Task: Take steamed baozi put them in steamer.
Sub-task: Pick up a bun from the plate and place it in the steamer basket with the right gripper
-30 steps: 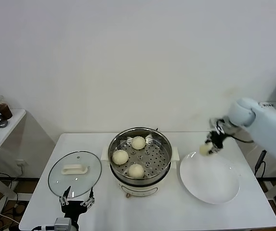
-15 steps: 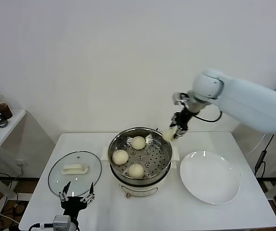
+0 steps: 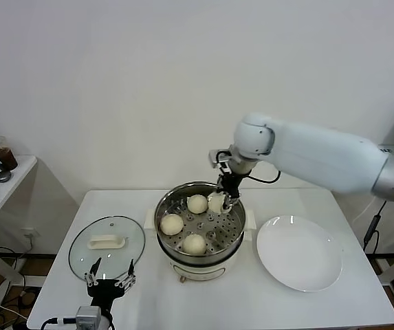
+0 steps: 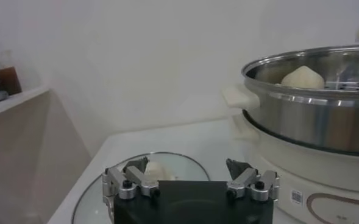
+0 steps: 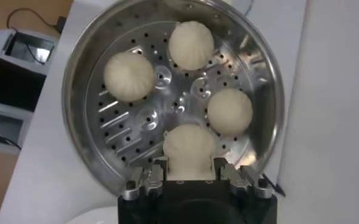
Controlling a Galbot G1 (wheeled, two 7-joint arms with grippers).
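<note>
Pinching one baozi [image 5: 189,150] between closed fingers — right gripper [image 5: 190,176] over steamer [image 5: 270,79].

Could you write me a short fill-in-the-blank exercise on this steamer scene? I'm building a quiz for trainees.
1. The right gripper holds one baozi above the ____.
2. The number of baozi already lying on the steamer floor is ____.
3. The white plate carries ____ baozi.
4. The left gripper waits with open jaws near the glass ____.

Missing words: steamer; three; no; lid
</note>
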